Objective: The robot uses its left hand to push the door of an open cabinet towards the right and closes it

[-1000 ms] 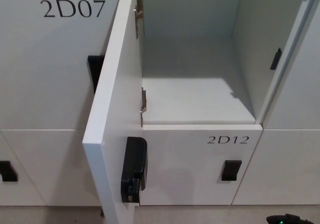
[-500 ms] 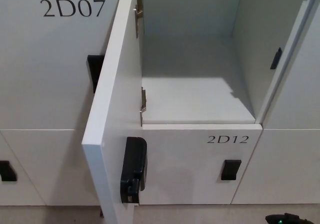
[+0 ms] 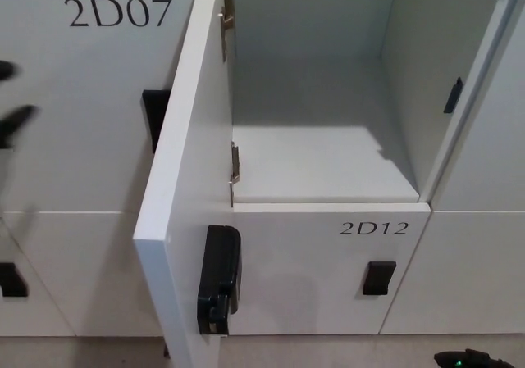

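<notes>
Our left hand (image 3: 15, 110), fingers spread and empty, shows blurred at the frame's left edge. We should press the open door (image 3: 184, 196) rightward near its latch (image 3: 218, 279).

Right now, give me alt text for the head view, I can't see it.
A white cabinet door stands wide open toward the camera, black latch on its inner face, baring an empty compartment. Blurred fingers of the left hand enter at the left edge, apart from the door.
</notes>
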Available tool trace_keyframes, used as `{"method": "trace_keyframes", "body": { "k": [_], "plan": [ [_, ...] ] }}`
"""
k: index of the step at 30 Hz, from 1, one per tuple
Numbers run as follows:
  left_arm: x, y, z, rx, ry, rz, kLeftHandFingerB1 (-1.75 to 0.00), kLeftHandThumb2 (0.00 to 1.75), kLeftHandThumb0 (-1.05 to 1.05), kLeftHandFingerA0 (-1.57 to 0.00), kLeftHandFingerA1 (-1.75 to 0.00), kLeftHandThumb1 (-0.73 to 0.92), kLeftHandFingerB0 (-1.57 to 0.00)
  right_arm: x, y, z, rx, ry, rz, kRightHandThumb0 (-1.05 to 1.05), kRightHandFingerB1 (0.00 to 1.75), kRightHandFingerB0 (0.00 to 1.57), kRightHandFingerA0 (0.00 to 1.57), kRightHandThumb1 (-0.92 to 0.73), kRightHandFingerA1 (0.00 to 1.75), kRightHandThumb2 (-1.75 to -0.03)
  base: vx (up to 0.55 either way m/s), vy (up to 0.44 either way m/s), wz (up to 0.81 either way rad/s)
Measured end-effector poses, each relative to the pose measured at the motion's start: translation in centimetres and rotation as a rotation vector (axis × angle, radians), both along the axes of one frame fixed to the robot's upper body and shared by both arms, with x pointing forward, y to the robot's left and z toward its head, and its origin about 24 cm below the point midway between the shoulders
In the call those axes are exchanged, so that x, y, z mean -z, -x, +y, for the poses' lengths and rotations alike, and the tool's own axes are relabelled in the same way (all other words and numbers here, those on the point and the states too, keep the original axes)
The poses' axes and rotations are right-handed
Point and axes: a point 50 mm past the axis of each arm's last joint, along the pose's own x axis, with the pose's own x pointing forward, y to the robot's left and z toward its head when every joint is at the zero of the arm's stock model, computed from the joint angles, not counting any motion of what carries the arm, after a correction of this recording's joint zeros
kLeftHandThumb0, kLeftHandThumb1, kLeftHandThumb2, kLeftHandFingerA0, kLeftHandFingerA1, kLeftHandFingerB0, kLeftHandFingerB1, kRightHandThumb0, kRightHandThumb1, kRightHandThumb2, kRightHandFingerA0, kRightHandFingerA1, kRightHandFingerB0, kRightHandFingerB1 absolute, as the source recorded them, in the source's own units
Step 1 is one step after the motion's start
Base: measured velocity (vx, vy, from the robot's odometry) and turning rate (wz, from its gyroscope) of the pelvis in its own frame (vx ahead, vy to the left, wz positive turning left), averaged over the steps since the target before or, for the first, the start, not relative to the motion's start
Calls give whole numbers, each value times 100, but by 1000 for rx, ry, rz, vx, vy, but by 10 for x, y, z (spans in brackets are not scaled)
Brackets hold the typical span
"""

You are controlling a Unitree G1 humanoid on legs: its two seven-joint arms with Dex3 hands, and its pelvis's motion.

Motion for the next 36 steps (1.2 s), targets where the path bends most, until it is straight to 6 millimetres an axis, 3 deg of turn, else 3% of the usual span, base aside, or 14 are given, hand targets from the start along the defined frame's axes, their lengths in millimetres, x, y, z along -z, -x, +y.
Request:
{"method": "trace_keyframes", "body": {
  "k": [10, 11, 14, 15, 16, 17, 19, 20, 22, 23, 24, 26, 27, 36],
  "plan": [
    [35, -16, -134, 321, -27, 91, -39, 104, -82, -16, -41, 80, -11, -1, -1, 0, 6, -4, -10, -57, 30, 21, 25, -91, 33, -67, 1, 0, 1],
    [36, -16, -144, 339, -34, 96, -48, 111, -35, -1, -47, 50, 0, -2, -3, 1, 5, -6, -14, -58, 29, 20, 25, -91, 33, -67, 0, 0, 0],
    [41, -15, -158, 359, -39, 113, -48, 111, -35, -1, -47, 50, 0, -1, -3, 2, 4, -10, -14, -58, 29, 20, 25, -91, 33, -67, -1, 1, 10],
    [44, -13, -166, 371, -45, 124, -36, 115, -85, -13, -43, 81, -6, -1, -3, 4, 3, -13, -15, -59, 29, 19, 24, -92, 33, -67, 0, 0, 0],
    [45, -13, -168, 375, -47, 127, -36, 115, -85, -13, -43, 81, -6, -1, -3, 4, 2, -14, -15, -59, 29, 19, 24, -92, 33, -67, 0, 0, 0],
    [48, -11, -177, 385, -55, 138, -26, 82, -92, -19, -35, 92, -10, -1, -3, 5, 2, -18, -15, -60, 29, 19, 24, -92, 34, -67, 0, 0, 0],
    [50, -10, -182, 392, -58, 144, -26, 82, -92, -19, -35, 92, -10, 0, -3, 6, 1, -20, -15, -60, 29, 19, 24, -92, 34, -67, 0, 0, 0],
    [54, -7, -196, 418, -65, 159, -23, 124, -82, 0, -48, 80, 0, 0, -3, 8, -1, -23, -15, -66, 49, 30, 27, -73, 49, -101, 0, 0, 0],
    [57, -4, -210, 450, -65, 169, -18, 126, -87, 0, -47, 81, 0, 0, -3, 9, -3, -25, -16, -66, 49, 30, 27, -73, 49, -101, 0, 0, 0],
    [59, -1, -220, 474, -61, 175, 0, 123, -95, 0, -20, 86, 0, 0, -2, 9, -3, -26, -16, -66, 49, 30, 27, -73, 49, -101, 0, 0, 0],
    [60, 1, -228, 495, -57, 179, 0, 123, -95, 0, -20, 86, 0, 0, -2, 9, -4, -27, -17, -66, 49, 30, 27, -73, 49, -101, 0, 0, 0],
    [63, 14, -266, 594, -30, 186, 0, 123, -95, 0, -20, 86, 0, 0, -2, 11, -7, -32, -21, -66, 49, 30, 27, -73, 49, -101, 0, 0, 0],
    [64, 20, -280, 632, -21, 188, 0, 128, -85, 0, 0, 91, 0, 1, -2, 11, -8, -33, -21, -66, 49, 30, 27, -73, 49, -101, 0, 0, 0],
    [57, 51, -335, 926, -101, 153, -9, 109, -91, 0, -10, 89, 0, -1, 3, 4, -2, -29, -46, -66, 49, 30, 27, -73, 49, -101, 5, 5, 0]
  ]
}}
